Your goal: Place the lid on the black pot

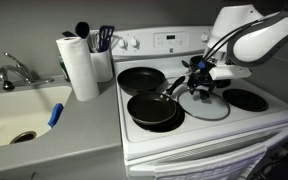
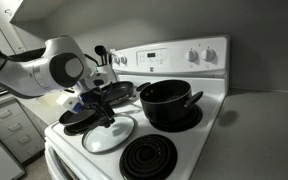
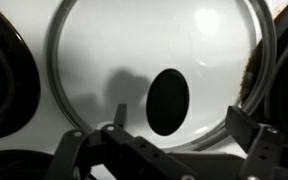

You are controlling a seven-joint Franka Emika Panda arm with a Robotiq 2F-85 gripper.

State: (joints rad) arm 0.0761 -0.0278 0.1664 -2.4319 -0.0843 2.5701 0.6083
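Hovering above the lid [image 3: 124, 50], pincer [image 3: 176, 127] open.
Wrist view: knob [image 3: 167, 98] sits mid-frame, in line with the gap between the spread fingers [image 3: 242, 126].

Lid [image 2: 109, 134] flat near upright black pot [image 2: 169, 104]

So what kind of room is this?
Most likely a home kitchen: a white electric stove with black frying pans, a sink beside it, and a paper towel roll on the counter.
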